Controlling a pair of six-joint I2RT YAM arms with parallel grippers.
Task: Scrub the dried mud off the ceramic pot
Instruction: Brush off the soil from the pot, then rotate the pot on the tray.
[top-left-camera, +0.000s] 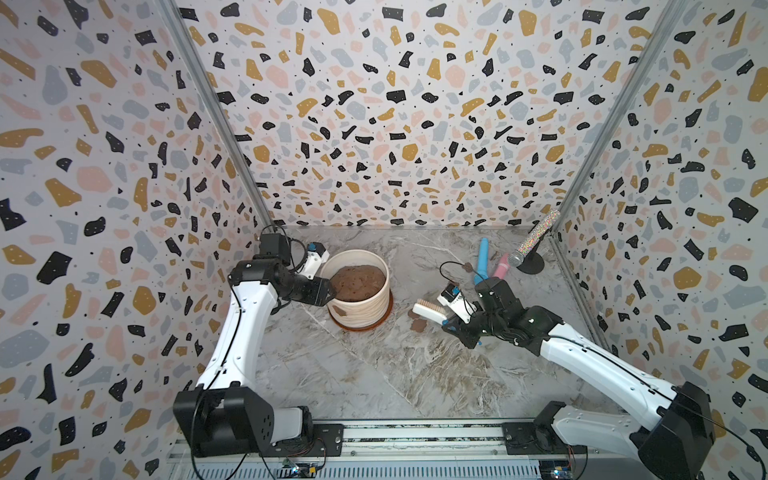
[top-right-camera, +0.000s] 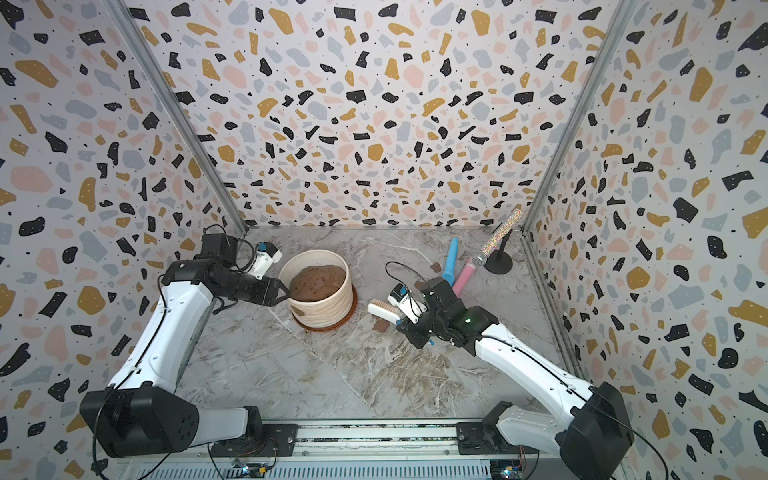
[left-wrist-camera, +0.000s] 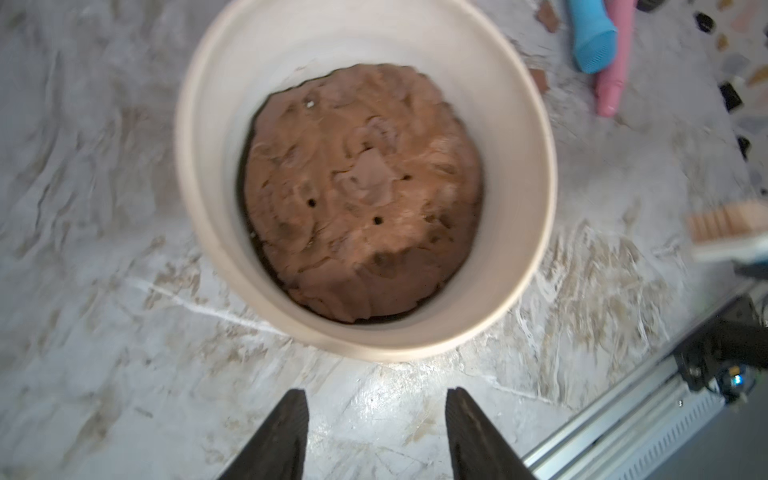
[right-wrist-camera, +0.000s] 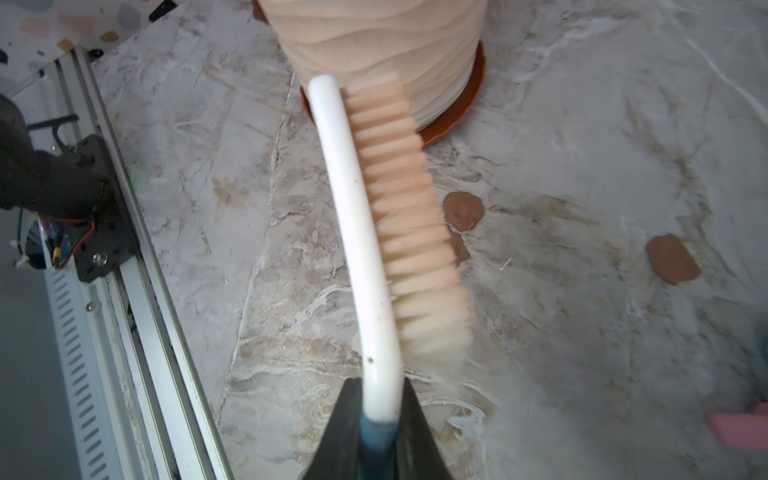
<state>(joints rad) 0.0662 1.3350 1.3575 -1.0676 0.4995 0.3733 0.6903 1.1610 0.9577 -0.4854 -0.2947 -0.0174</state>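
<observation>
The cream ribbed ceramic pot (top-left-camera: 362, 312) stands on a terracotta saucer (top-left-camera: 384, 318) left of centre, with a brown soil mound (left-wrist-camera: 361, 187) inside. One patch of dried mud (top-left-camera: 340, 311) clings to its front-left side. More flakes of it (right-wrist-camera: 462, 210) lie on the table between the pot and the right arm. My left gripper (top-left-camera: 331, 291) hovers at the pot's left rim (left-wrist-camera: 187, 166); it is open with nothing between its fingers. My right gripper (right-wrist-camera: 380, 386) is shut on the handle of a white brush (top-left-camera: 430, 311), which sits right of the pot with its bristles (right-wrist-camera: 409, 216) not touching it.
A blue tool (top-left-camera: 482, 259) and a pink tool (top-left-camera: 500, 266) lie at the back right, beside a glittery microphone on a black stand (top-left-camera: 534, 239). An aluminium rail (top-left-camera: 415, 434) runs along the table's front edge. Patterned walls enclose three sides.
</observation>
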